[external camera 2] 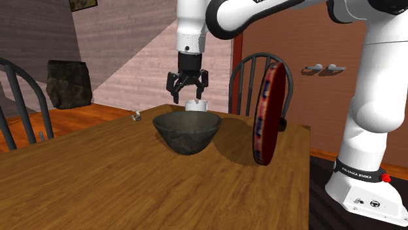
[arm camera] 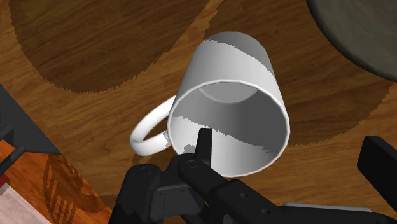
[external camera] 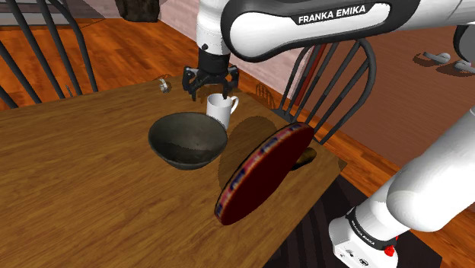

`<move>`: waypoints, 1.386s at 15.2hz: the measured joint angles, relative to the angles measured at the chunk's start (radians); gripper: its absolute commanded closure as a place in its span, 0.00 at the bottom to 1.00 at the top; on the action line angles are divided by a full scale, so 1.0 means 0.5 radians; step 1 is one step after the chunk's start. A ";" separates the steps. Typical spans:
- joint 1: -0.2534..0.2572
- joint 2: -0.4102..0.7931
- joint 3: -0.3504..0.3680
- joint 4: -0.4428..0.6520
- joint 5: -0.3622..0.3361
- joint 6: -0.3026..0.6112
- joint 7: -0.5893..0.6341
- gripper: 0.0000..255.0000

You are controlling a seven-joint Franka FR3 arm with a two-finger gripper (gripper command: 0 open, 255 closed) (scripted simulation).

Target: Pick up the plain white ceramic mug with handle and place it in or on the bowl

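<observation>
We see the gripper [external camera: 211,89] hanging just above the white mug [external camera: 221,113], with its two black fingers spread wide and holding nothing. In the wrist view, one finger [arm camera: 203,145] stands over the open mouth of the mug [arm camera: 229,121], near the side where the handle [arm camera: 148,130] comes out. The other finger [arm camera: 380,162] stands outside the mug, on the side away from the handle. So the wall of the mug lies between the two fingers. We cannot tell if any finger touches the rim.

The mug stands upright on the wooden table [external camera: 84,175], just beside the dark bowl [external camera: 188,141] and on its far side in the shoulder view. Nothing lies inside the bowl. In the second exterior view the mug [external camera 2: 196,105] shows only partly behind the bowl [external camera 2: 187,131], with the gripper [external camera 2: 189,95] directly over it.

A dark red disc [external camera: 263,173] stands on its edge, tilted, near the table's corner at the shoulder view's right. A small grey object [external camera: 164,85] lies near the far edge of the table, well apart from the mug. A dark chair [external camera: 335,84] stands behind the table.
</observation>
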 measured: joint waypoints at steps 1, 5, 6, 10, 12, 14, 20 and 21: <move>0.001 0.016 0.000 -0.013 -0.013 0.024 0.012 0.00; 0.000 0.056 -0.006 -0.068 -0.048 0.111 0.038 0.00; 0.001 0.064 -0.006 -0.074 -0.054 0.123 0.042 0.00; 0.000 0.067 -0.007 -0.079 -0.057 0.131 0.043 0.00; 0.000 0.067 -0.007 -0.079 -0.057 0.131 0.043 1.00; 0.000 0.067 -0.007 -0.079 -0.057 0.131 0.043 1.00; 0.000 0.067 -0.007 -0.079 -0.057 0.131 0.043 1.00; 0.000 0.067 -0.007 -0.079 -0.057 0.131 0.043 1.00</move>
